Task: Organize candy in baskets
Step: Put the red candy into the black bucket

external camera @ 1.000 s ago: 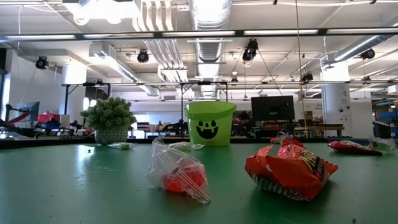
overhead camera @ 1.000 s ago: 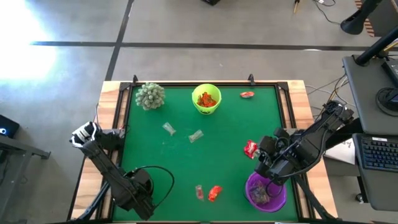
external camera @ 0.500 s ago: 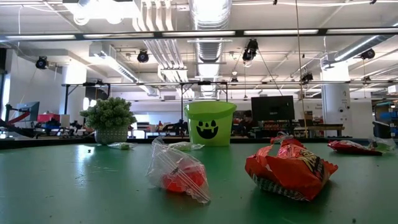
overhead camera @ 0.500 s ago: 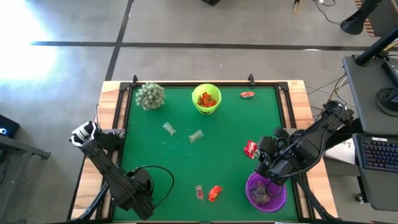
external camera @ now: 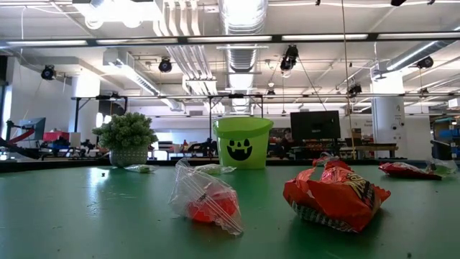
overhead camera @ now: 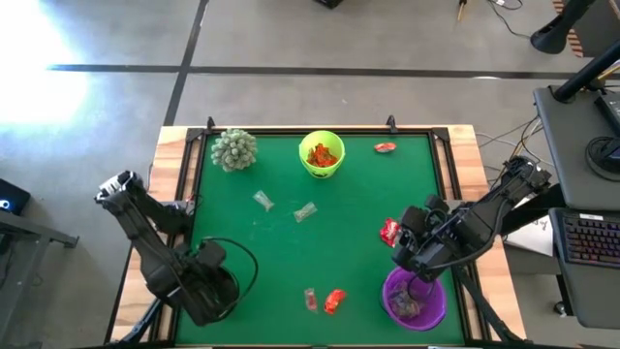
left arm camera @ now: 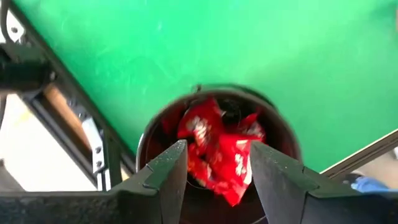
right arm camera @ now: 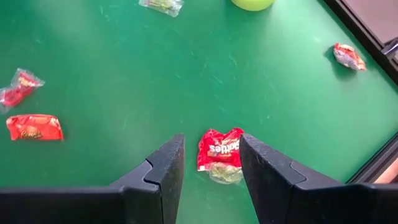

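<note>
A red candy pack [right arm camera: 219,150] lies on the green table [right arm camera: 124,74] directly ahead of the right gripper [right arm camera: 211,163], framed between its spread fingers, untouched. The left gripper [left arm camera: 216,163], fingers apart, hangs over the black basket [left arm camera: 155,134] holding red candies [left arm camera: 217,149].

Tabletop [overhead camera: 349,252] green. Far basket [overhead camera: 322,155] lime, black grinning face printed on it, orange candy [overhead camera: 322,152] inside. Near right basket [overhead camera: 415,301] purple. Black basket [left arm camera: 217,152] holds red wrappers [left arm camera: 214,149]. Plant [overhead camera: 233,149] pale green.
</note>
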`<action>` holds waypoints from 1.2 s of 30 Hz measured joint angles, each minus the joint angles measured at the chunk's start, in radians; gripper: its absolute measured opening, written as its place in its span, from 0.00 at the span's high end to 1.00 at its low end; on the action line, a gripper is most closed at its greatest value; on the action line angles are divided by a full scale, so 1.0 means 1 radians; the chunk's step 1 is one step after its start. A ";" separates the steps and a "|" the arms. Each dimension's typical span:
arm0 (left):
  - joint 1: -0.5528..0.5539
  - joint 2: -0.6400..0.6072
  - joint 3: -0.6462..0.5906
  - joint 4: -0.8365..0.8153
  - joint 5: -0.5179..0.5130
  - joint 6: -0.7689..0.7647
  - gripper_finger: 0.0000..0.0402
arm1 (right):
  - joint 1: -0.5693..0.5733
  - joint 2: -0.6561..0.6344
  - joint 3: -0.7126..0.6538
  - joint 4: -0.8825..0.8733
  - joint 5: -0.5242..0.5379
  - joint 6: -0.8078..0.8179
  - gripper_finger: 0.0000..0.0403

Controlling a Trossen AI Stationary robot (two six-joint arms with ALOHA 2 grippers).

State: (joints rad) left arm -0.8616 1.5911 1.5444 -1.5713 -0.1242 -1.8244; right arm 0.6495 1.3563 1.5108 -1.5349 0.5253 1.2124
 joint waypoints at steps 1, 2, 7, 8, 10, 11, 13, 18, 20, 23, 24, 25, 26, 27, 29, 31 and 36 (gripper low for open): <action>0.000 -0.006 0.000 0.000 -0.016 0.001 0.61 | -0.004 0.000 0.000 0.000 0.001 0.000 0.64; 0.000 -0.010 0.000 0.000 -0.033 0.006 0.61 | -0.007 0.000 0.000 0.000 0.006 -0.003 0.64; 0.002 -0.017 0.000 0.000 -0.126 0.083 0.61 | -0.009 0.000 0.000 0.002 0.081 -0.001 0.64; 0.003 -0.017 0.000 0.000 -0.145 0.096 0.61 | -0.010 0.000 0.000 0.004 0.085 -0.001 0.64; 0.004 -0.017 0.000 0.000 -0.159 0.117 0.61 | -0.013 0.001 0.000 0.005 0.082 0.000 0.64; 0.004 -0.017 0.000 0.000 -0.162 0.124 0.61 | -0.013 0.002 0.000 0.005 0.079 0.003 0.64; 0.004 -0.017 0.000 0.000 -0.163 0.130 0.61 | -0.014 0.002 0.000 0.006 0.078 0.028 0.64; 0.004 -0.017 0.000 0.000 -0.165 0.133 0.61 | -0.020 0.002 -0.001 0.007 0.081 0.126 0.64; 0.004 -0.016 0.000 0.000 -0.165 0.143 0.61 | -0.022 0.002 -0.004 0.006 0.081 0.163 0.64; 0.004 -0.012 0.000 0.002 -0.164 0.168 0.61 | -0.022 0.002 -0.011 0.006 0.080 0.211 0.64; 0.004 -0.010 0.000 0.009 -0.162 0.170 0.61 | -0.022 0.002 -0.011 0.007 0.077 0.222 0.64; 0.004 -0.008 0.000 0.020 -0.161 0.170 0.61 | -0.022 0.004 -0.011 0.007 0.073 0.228 0.64; 0.004 -0.006 0.000 0.031 -0.160 0.170 0.61 | -0.022 0.006 -0.011 0.007 0.066 0.229 0.64; 0.004 -0.003 0.000 0.040 -0.160 0.172 0.61 | -0.022 0.008 -0.011 0.006 0.054 0.227 0.63; 0.004 0.005 0.000 0.045 -0.156 0.175 0.61 | -0.026 0.018 -0.012 0.006 0.042 0.219 0.62; 0.004 0.011 0.000 0.044 -0.154 0.173 0.61 | -0.035 0.031 -0.016 0.006 0.034 0.206 0.60; 0.015 0.029 0.000 0.045 -0.154 0.139 0.61 | -0.076 0.065 -0.047 0.005 -0.024 0.183 0.54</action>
State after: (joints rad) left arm -0.8466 1.6203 1.5440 -1.5266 -0.2779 -1.6857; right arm 0.5737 1.4210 1.4640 -1.5299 0.5012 1.3951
